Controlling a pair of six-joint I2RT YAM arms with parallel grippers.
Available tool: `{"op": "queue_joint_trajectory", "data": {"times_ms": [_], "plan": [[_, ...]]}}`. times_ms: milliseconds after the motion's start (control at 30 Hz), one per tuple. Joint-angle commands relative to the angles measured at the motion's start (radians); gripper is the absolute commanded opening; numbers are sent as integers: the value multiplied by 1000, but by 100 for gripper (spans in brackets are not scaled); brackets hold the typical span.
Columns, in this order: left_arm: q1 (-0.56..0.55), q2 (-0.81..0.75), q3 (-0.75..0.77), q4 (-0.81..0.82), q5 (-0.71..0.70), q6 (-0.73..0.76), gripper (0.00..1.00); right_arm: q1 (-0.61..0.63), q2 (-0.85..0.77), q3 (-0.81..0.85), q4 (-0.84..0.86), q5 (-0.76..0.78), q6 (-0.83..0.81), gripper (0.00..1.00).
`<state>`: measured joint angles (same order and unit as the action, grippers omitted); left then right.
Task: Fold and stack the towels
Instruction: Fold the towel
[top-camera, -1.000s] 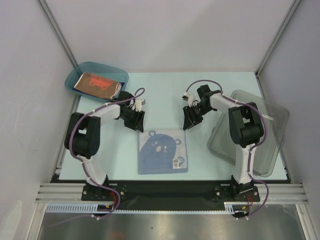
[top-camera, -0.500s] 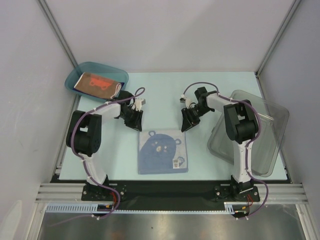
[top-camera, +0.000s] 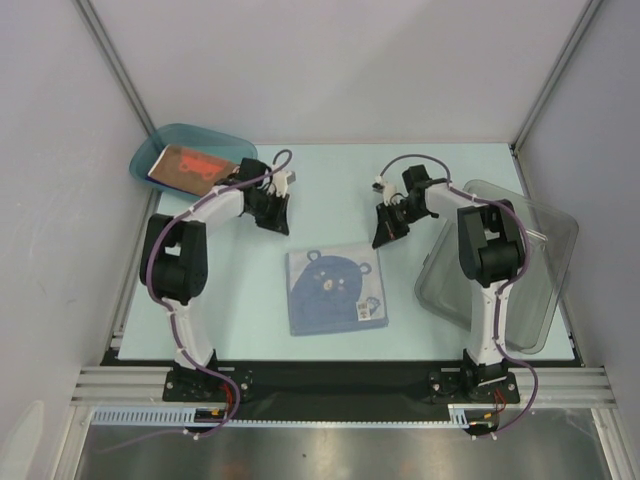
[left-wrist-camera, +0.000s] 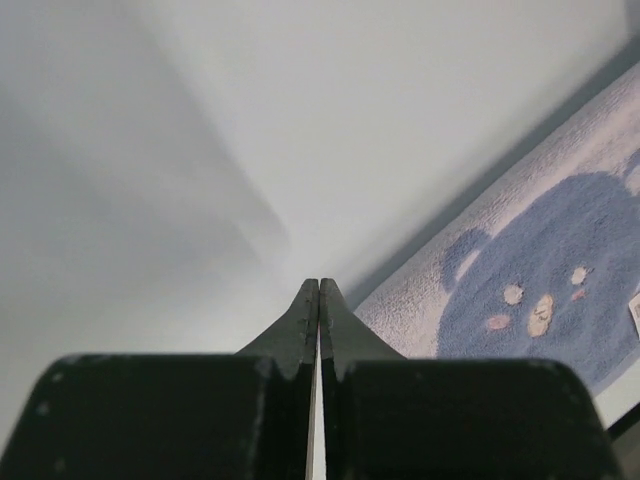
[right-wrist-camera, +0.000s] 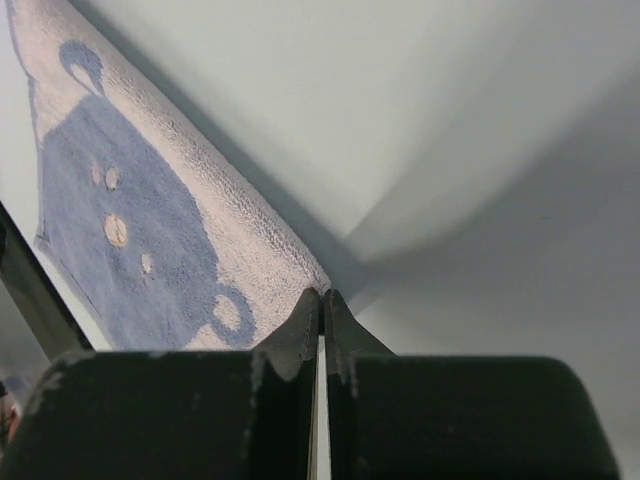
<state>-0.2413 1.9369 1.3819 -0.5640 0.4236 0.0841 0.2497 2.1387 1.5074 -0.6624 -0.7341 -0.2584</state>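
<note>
A light-blue towel (top-camera: 337, 290) with a darker bear face lies flat in the middle of the table, slightly turned. My left gripper (top-camera: 272, 215) is shut and empty, up and to the left of the towel's far-left corner and clear of it. In the left wrist view the shut tips (left-wrist-camera: 318, 282) sit left of the towel (left-wrist-camera: 540, 270). My right gripper (top-camera: 385, 232) is shut at the far-right corner. In the right wrist view its tips (right-wrist-camera: 322, 292) touch the corner of the towel (right-wrist-camera: 130, 230), and no cloth shows between the jaws. A brown-red towel (top-camera: 195, 163) lies in the tray.
A teal plastic tray (top-camera: 140, 160) stands at the far left corner, just behind my left arm. A clear plastic bin (top-camera: 510, 280) lies tilted at the right edge beside my right arm. White walls enclose the table.
Both grippers have shut. My left gripper moved up and away from the light-blue towel. The towel slid a little up and to the right and turned slightly.
</note>
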Motion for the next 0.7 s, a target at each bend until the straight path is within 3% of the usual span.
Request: {"op": "queue_joint_trajectory", "data": {"times_ms": [0,100,200,400,667], "plan": [[13,30,126,50,47,-7,0,-15,-79,40,81,24,11,0],[17,79,212,-22,70,19,0,-21,-30,97,15,9,1,0],[17,103,243,-102,96,51,28,-23,-2,97,-3,18,-1,0],[8,105,135,-123,121,103,41,-23,16,76,9,18,-7,0],[5,77,22,-83,156,161,47,-24,20,83,12,-2,-8,0]]}}
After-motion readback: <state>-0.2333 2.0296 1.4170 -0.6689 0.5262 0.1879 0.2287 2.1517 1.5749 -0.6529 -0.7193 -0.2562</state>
